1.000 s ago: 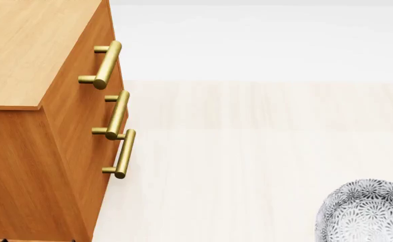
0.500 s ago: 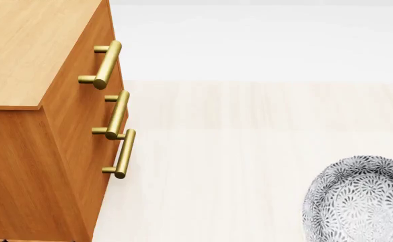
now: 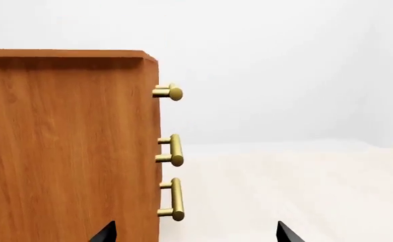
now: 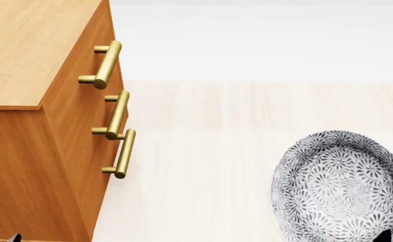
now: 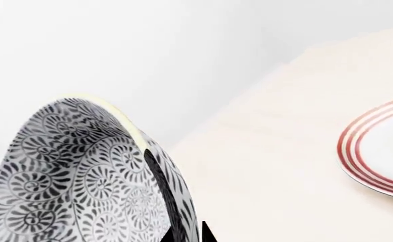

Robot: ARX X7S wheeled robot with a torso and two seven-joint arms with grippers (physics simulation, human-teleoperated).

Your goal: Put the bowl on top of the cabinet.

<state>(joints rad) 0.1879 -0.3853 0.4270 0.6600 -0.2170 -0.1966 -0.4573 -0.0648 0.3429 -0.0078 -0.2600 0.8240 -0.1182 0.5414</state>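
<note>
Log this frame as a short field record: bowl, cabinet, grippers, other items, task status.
bowl: patterned bowl lifted, tilted, to the right of the cabinet, rim pinched by right gripper
cabinet: wooden cabinet, top bare where visible, three brass handles
left gripper: left gripper open, holding nothing
other: red-ringed plate on the table
status: bowl not yet on cabinet

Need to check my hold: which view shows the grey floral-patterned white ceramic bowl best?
The head view: the grey floral-patterned white ceramic bowl appears nearly whole, inside visible. The right wrist view shows only part of it, close up, with the rim pinched; the left wrist view catches just an edge sliver.
</note>
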